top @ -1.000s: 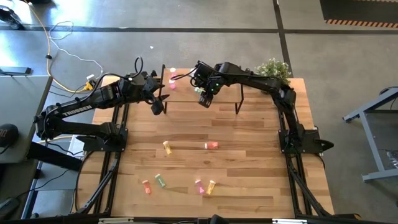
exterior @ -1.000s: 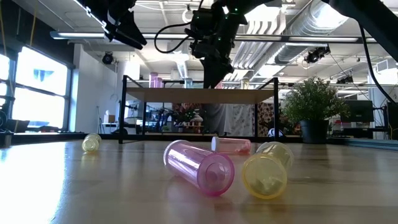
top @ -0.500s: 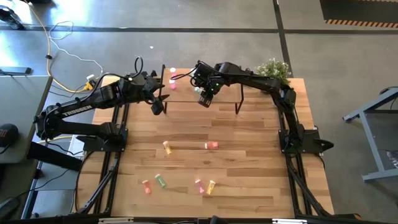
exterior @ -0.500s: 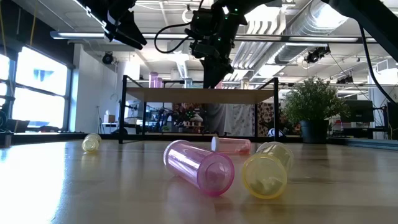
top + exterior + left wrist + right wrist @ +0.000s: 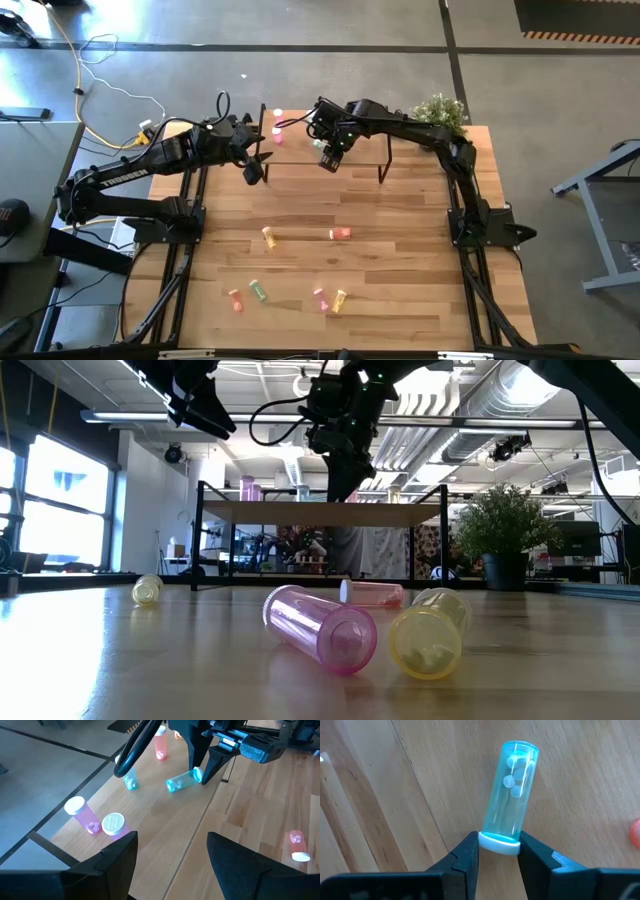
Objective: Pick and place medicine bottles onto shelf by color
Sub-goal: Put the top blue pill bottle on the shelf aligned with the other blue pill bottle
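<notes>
The shelf point(image 5: 300, 160) stands at the table's far edge. A green-blue medicine bottle point(image 5: 512, 790) with a white cap lies on its side on the shelf board point(image 5: 410, 780). My right gripper point(image 5: 499, 855) is above it, shut on its cap. My left gripper point(image 5: 172, 862) is open and hovers over the shelf's left end, holding nothing. On that end are two pink bottles point(image 5: 82, 815), and farther right an upright green-blue one point(image 5: 130, 780) and a red-orange one point(image 5: 160, 745). Several bottles lie on the tabletop, among them a yellow one point(image 5: 268, 237) and a red one point(image 5: 340, 233). My right gripper pinches the green-blue bottle's white cap point(image 5: 499, 845) between its two fingers point(image 5: 467, 855), one on each side of the cap. The fingers come from above, pointing down, across the bottle's length. The bottle's body point(image 5: 180, 781) lies on the shelf board.
A potted plant point(image 5: 440, 110) stands at the table's far right corner. More bottles lie near the front edge: red-orange point(image 5: 236, 299), green point(image 5: 259, 291), pink point(image 5: 320, 298), yellow point(image 5: 340, 299). The shelf's black legs point(image 5: 383, 175) stand on the tabletop.
</notes>
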Tool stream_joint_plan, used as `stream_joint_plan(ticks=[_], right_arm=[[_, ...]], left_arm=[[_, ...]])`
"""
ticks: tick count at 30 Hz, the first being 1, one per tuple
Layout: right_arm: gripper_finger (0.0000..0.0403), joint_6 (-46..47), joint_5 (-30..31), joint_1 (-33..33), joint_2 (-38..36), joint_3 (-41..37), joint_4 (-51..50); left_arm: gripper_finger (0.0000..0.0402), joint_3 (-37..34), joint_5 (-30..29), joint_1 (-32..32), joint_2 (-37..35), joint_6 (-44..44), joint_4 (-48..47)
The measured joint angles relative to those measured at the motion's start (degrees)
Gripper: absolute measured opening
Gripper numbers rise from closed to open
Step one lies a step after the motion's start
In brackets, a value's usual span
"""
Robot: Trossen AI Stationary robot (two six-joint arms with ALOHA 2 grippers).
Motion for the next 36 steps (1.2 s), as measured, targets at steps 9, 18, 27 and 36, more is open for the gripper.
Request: stream_joint_plan(ticks=[9,18,27,36], right_arm=[[0.0099,0.0,-0.8,1.2,-0.1,3.5,-3.5],[0.0099,-0.1,-3.6,5.2,-0.1,10.7,-8.1],[0.0099,-7.3,-6.0,10.1,-0.1,15.3,-11.2],[0.0099,-25.2,-4.6,15.9,-0.2,15.8,-11.9]], left_arm=[[0.0229,0.0,3.0,0.0,0.0,-0.2,-0.1],[0.0229,0.0,11.6,0.0,0.0,-2.2,-3.9],[0.0229,0.0,25.4,-0.1,0.0,-14.0,-4.4],[0.0229,0.0,33.2,-0.1,0.0,-37.2,-3.1]])
